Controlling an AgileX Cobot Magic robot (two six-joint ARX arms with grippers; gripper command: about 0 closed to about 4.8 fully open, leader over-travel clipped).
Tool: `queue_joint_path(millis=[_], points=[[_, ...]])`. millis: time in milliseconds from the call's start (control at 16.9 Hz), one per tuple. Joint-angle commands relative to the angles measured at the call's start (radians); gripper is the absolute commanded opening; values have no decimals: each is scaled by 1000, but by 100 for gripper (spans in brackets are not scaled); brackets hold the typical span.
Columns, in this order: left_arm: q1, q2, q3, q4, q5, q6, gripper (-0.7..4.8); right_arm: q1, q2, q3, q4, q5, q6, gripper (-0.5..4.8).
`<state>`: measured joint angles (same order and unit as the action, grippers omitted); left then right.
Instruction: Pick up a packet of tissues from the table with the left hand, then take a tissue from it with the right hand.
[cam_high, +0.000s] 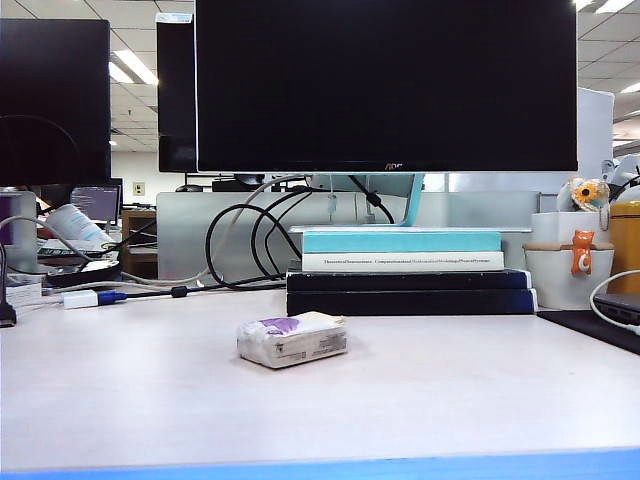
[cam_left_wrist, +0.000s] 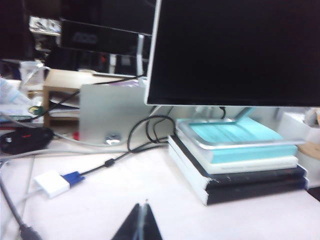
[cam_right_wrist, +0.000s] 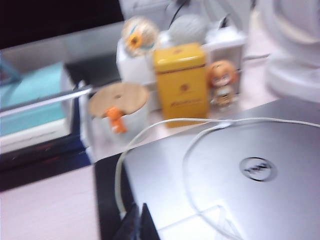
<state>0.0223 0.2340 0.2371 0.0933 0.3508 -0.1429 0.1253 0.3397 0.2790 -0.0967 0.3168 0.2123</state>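
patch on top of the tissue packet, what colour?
Purple, on the small white plastic-wrapped tissue packet lying on the pale table. Exterior view shows it best.

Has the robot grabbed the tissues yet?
Not yet. The packet lies untouched on the table, and no arm shows in the exterior view. The left gripper is shut over bare desk near the books; the right gripper is shut above a laptop. Picking up the packet and pulling a tissue are both left.

The small white packet of tissues (cam_high: 292, 339) has crinkled, faintly glossy plastic wrap, lying on the smooth matt pale worktop (cam_high: 450, 390).
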Motion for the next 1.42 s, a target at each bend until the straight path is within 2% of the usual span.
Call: queue_joint_path(millis=[59, 178, 296, 355, 533, 592, 710, 769, 947, 1184, 1420], points=[[-19, 280, 103, 16, 70, 93, -6, 0, 204, 92, 67, -151, 0, -4], [-82, 427, 137, 44, 127, 153, -6, 1, 319, 136, 59, -263, -7, -4], [-192, 528, 156, 63, 110, 203, -5, 1, 403, 162, 43, -362, -8, -4], [-244, 562, 159, 77, 84, 215, -5, 1, 439, 171, 40, -392, -14, -4], [-444, 655, 160, 117, -98, 222, 2, 0, 500, 182, 36, -451, -32, -4], [-497, 685, 159, 138, -145, 222, 19, 0, 508, 184, 38, -451, -34, -4], [-564, 752, 154, 232, -163, 214, 93, 0, 507, 184, 44, -451, -38, -4], [-579, 797, 150, 304, -162, 214, 122, 0, 507, 184, 46, -451, -48, -4], [-581, 930, 146, 481, -107, 213, 148, 0, 507, 184, 41, -451, -56, -4], [-581, 1149, 146, 664, 29, 213, 316, 0, 507, 184, 41, -452, -61, -4], [-581, 1288, 148, 736, 42, 187, 359, 0, 507, 184, 41, -449, -87, -4]])
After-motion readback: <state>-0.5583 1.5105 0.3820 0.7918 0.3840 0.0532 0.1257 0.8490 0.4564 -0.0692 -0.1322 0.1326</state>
